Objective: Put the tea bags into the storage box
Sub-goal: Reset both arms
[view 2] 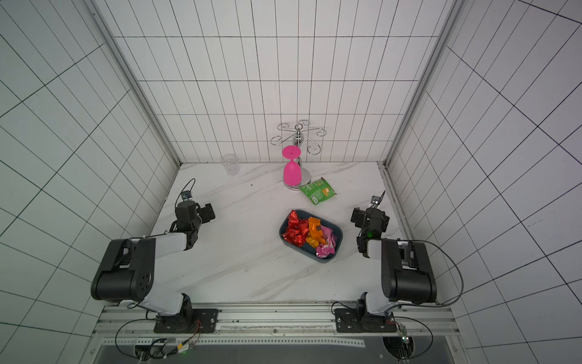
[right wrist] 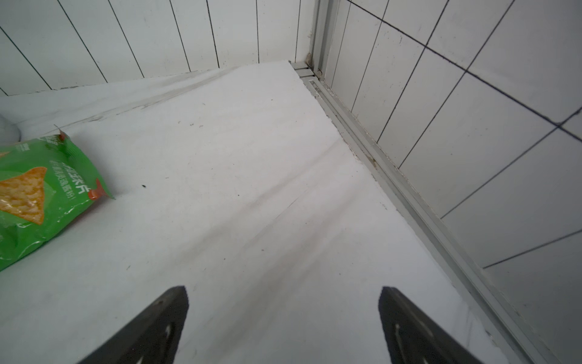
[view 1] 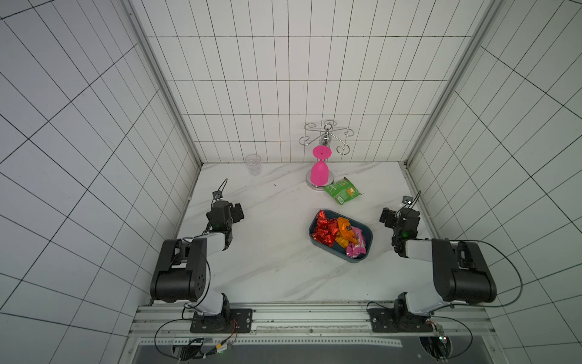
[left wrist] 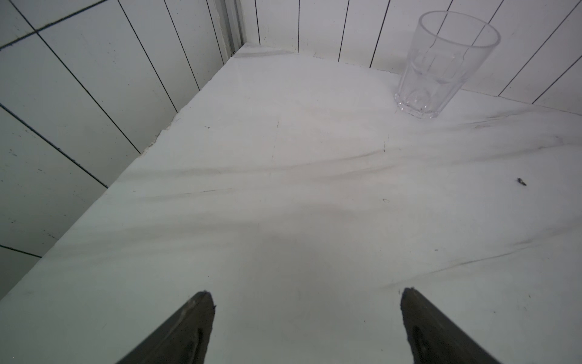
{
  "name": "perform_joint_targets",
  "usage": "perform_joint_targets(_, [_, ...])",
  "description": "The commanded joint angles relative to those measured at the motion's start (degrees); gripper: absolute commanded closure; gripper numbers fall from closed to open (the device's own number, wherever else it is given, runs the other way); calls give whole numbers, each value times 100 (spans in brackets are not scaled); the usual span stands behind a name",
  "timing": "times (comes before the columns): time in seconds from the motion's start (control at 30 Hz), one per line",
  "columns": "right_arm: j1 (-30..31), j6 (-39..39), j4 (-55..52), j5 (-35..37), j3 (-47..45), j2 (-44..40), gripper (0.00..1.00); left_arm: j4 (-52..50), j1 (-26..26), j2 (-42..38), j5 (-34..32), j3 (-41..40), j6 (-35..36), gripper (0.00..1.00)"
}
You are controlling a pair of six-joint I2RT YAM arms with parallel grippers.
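At the near edge, both arms are mounted on a metal rail [view 1: 310, 318]. The left gripper [left wrist: 308, 294] is held over the left side of the white marble table [view 1: 267, 261], its jaws spread wide, with only bare tabletop seen between them. The right gripper [right wrist: 283, 290] is likewise spread wide over bare tabletop on the right side, just beside the box. The teal storage box [view 1: 329, 249] is set right of centre, and the tea bags [view 1: 338, 234] are piled inside it: red ones at the left, orange in the middle, pink towards the right. Beyond the box, a green snack packet [view 1: 342, 191] is laid flat. Behind it, a pink goblet [view 1: 319, 173] is hung upside down on a chrome rack [view 1: 327, 135]. A clear glass [view 1: 253, 164] is stood against the back wall.
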Motion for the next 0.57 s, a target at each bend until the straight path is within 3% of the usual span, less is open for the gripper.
perform_joint_targets(0.0, [-12,12,316,-169,-125,-14,1,2604,26,342,-19,-695,128,3])
perform_joint_targets(0.07, [-12,3,403,-161,-138,19,1,1218,2,-29,-66,-348,43,2])
perform_joint_targets(0.2, [-12,3,359,-169,-139,7,1,1897,-144,224,-102,-443,336,2])
perform_joint_targets(0.3, [-12,-14,291,-190,-84,30,1,1077,-152,15,-164,-227,220,2])
perform_joint_targets(0.4, [-4,-6,251,-185,-38,76,1,1472,-159,130,-164,-311,271,2])
perform_joint_targets(0.53, [-10,-14,316,-213,-116,4,1,1114,-163,44,-173,-201,232,2])
